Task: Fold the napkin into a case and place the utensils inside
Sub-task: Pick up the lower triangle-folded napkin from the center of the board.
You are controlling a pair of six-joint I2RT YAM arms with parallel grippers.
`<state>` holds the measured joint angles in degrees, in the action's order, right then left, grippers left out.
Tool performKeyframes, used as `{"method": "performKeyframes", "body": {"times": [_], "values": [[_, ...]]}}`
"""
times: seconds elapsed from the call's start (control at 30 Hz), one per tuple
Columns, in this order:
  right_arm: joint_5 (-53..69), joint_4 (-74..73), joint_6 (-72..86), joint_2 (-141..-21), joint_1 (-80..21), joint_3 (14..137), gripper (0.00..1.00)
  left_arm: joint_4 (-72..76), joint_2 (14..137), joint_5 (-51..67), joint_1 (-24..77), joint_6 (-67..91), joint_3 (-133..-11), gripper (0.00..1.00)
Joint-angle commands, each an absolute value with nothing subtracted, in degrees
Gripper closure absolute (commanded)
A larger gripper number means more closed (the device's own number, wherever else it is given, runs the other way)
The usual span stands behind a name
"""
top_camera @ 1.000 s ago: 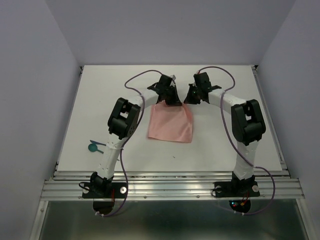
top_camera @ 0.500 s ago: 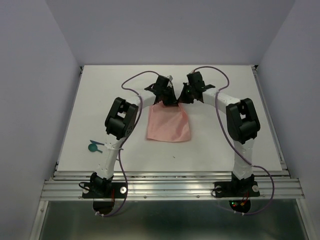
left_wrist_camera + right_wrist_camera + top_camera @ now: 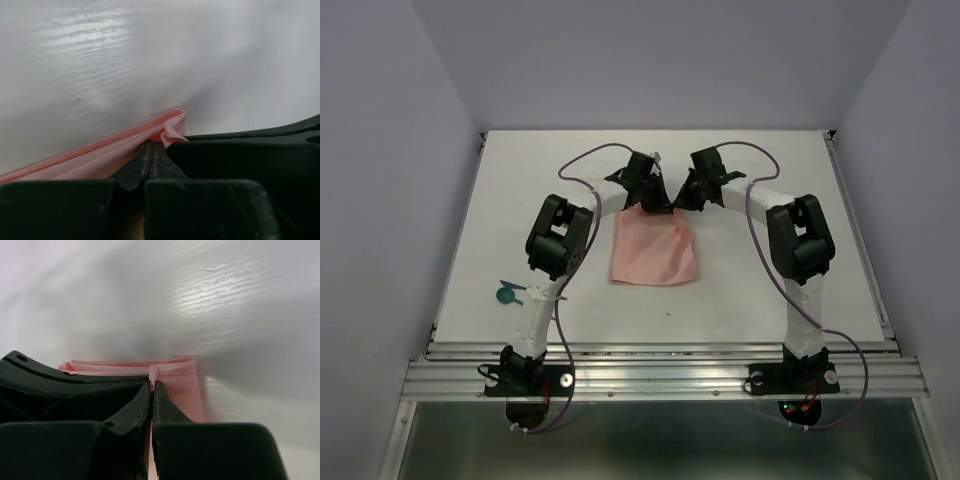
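The left gripper [image 3: 650, 203] and right gripper [image 3: 683, 203], side by side, each clamp the far edge of the napkin [image 3: 655, 252], which lies mid-table [image 3: 770, 290] stretching toward the near edge, while the utensils [image 3: 510, 292] sit by the left edge, on the left gripper's side.

No text, label, brand, number or sign can be read in any view. The napkin [image 3: 654, 250] is plain cloth and bears no print.
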<state>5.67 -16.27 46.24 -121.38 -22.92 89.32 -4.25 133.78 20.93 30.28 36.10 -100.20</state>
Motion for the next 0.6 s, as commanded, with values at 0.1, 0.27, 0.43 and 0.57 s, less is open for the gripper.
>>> {"method": "performKeyframes", "body": {"times": [0.1,0.27,0.43,0.57], "values": [[3.3,-15.4,49.1,-123.4,-23.6,91.7,0.99,-7.7,126.0,20.7,28.9,35.3,-96.1,1.0],[3.2,-16.8,49.3,-125.1,-23.6,93.5,0.99,-8.5,122.3,22.6,28.1,35.0,-95.5,1.0],[2.8,-17.8,49.4,-126.4,-23.6,94.3,0.99,-8.6,120.0,23.5,27.6,34.9,-93.1,1.0],[1.8,-18.8,49.4,-127.2,-23.6,95.0,0.99,-8.5,118.6,21.4,26.3,34.7,-89.7,1.0]]}}
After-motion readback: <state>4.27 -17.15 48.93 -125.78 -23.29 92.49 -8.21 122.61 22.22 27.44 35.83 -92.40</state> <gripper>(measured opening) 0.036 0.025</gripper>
